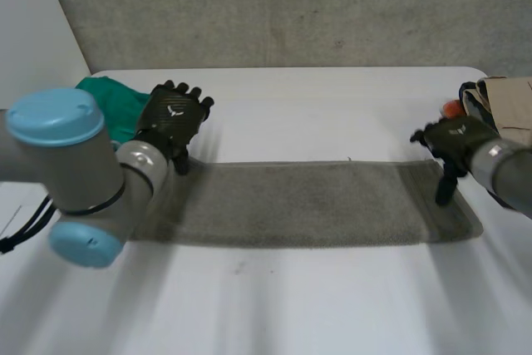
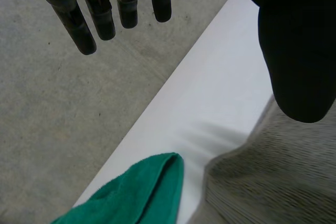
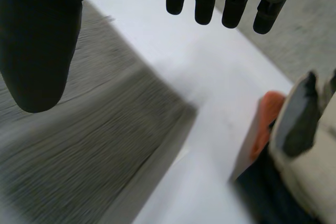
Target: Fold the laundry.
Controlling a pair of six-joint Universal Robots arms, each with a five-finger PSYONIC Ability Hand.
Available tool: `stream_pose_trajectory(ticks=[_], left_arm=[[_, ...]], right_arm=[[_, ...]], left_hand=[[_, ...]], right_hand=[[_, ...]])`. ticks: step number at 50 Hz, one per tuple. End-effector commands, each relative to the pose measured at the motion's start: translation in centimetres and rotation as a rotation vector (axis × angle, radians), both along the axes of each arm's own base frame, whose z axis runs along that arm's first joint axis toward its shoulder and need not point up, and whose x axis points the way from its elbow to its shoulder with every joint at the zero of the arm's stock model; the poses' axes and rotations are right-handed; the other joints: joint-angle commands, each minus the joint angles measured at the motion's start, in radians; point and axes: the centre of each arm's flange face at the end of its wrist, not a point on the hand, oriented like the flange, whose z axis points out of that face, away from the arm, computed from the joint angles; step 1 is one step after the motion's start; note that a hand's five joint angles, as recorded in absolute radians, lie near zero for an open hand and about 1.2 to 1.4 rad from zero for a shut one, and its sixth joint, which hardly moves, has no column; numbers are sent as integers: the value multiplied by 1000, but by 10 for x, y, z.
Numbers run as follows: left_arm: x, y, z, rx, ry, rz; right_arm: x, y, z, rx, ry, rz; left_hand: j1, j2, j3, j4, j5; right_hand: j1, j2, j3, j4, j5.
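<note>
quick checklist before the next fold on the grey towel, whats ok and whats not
1. Towel lying flat in a long strip: ok.
2. Left robot hand open at the towel's left end: ok.
3. Right robot hand open at the right end: ok.
4. Grip on the towel: not ok, neither hand holds it yet.
5. Green cloth apart from the towel: ok.
6. Pile apart from the towel: ok.

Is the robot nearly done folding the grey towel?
Not yet. Done: the grey towel lies flat in a long strip. In hand: the left hand and right hand are open at its two ends, gripping nothing. Left: folding it, then probably the green cloth and the pile beside the right hand.
</note>
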Motion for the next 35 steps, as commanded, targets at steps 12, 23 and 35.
stream_pose_trajectory(ticks=[12, 23, 35], left_arm=[[13, 31, -3, -30, 39, -7], [15, 36, 15, -49, 108, -3], [25, 47, 33, -66, 159, 9]], right_arm=[[-49, 22, -75, 48, -94, -15], [-107, -7, -45, -160, 108, -249], [-46, 0, -10, -324, 270, 13]], left_hand=[[-22, -30, -34, -27, -46], [-22, -30, -34, -27, -46], [-22, -30, -34, -27, -46]], right_hand=[[658, 671, 673, 672, 664], [1170, 1183, 1185, 1184, 1176], [1170, 1183, 1185, 1184, 1176]])
